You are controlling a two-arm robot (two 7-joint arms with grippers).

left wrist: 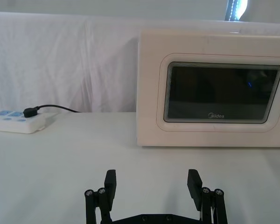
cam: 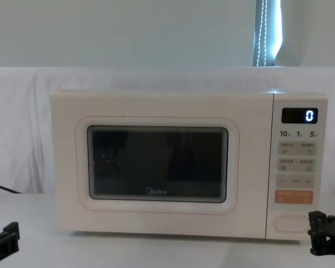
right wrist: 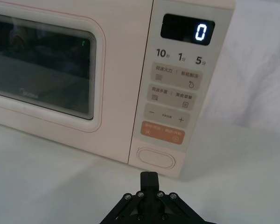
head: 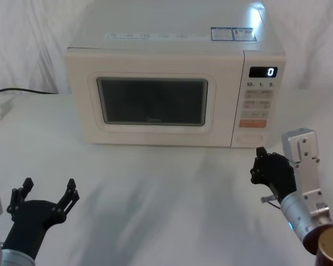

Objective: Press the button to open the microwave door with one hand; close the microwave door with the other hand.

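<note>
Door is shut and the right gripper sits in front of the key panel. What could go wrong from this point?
1. The right gripper, fingers together, is close to the button, but the orange key sits just above it; a slightly high push might hit that instead.
2. The left gripper waits open, low in front of the microwave door's left side; if the door swings that way, it could strike the gripper.

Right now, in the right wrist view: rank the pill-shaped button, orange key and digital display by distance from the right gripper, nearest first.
1. The button: at the bottom of the microwave's key panel, just ahead of the shut right gripper.
2. The orange key: directly above the button.
3. The display: at the top of the panel, reading 0.
</note>
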